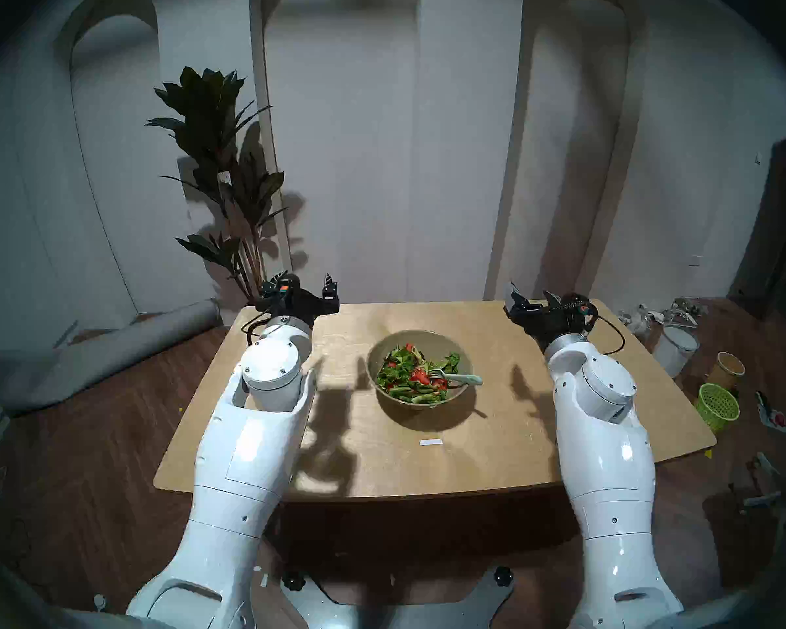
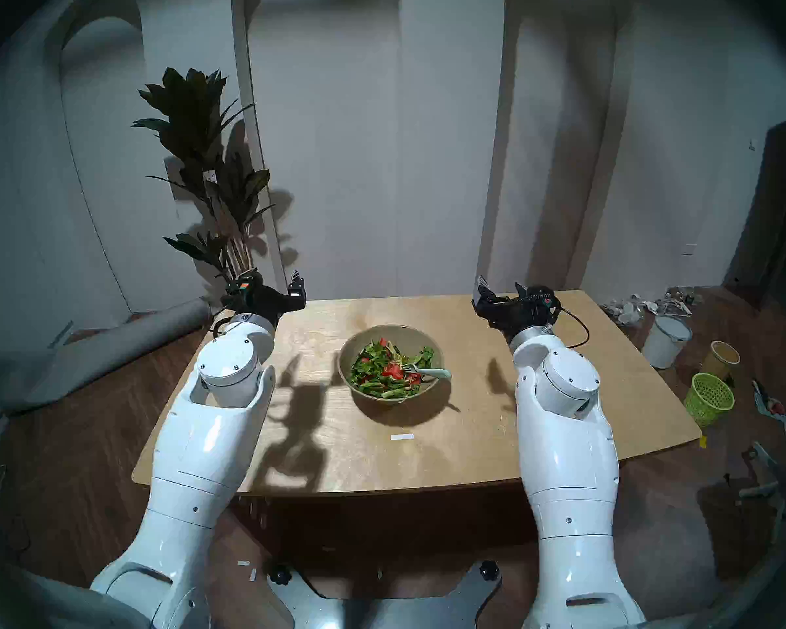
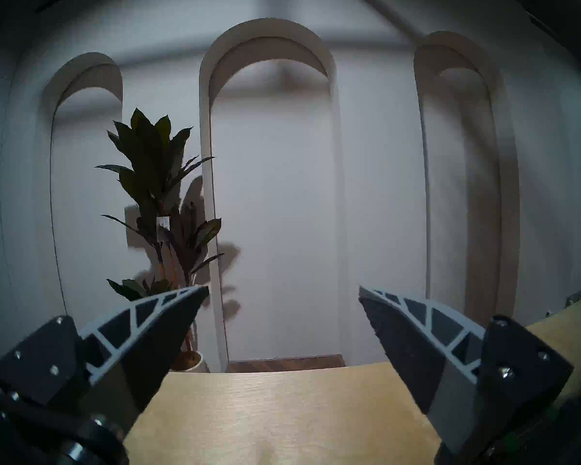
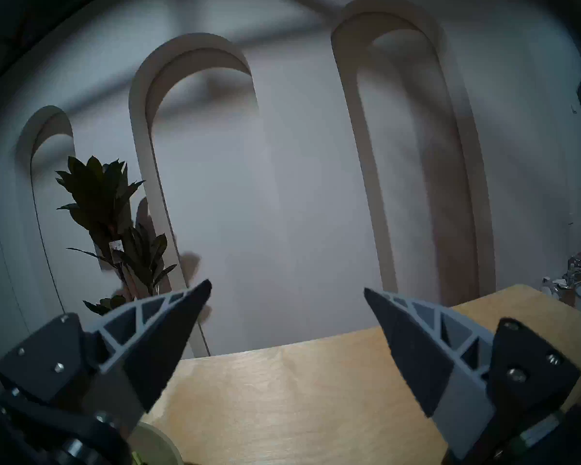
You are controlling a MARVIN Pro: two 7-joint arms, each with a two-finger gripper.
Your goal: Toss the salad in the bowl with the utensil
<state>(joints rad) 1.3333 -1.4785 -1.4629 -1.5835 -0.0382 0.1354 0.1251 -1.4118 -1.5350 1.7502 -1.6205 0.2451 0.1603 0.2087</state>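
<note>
The olive-beige bowl stands at the middle of the wooden table. The salad of green leaves and red tomato pieces fills it. The mint-green fork lies in the salad, its tines in the leaves and its handle resting over the bowl's right rim. My left gripper is open and empty, raised over the table's far left corner. My right gripper is open and empty over the far right. A bit of the bowl's rim shows in the right wrist view.
A tall potted plant stands behind the table's left corner. A rolled grey mat lies on the floor at left. A white bucket, a tan wastebasket and a lime-green mesh basket stand on the floor at right. A small white label is on the table.
</note>
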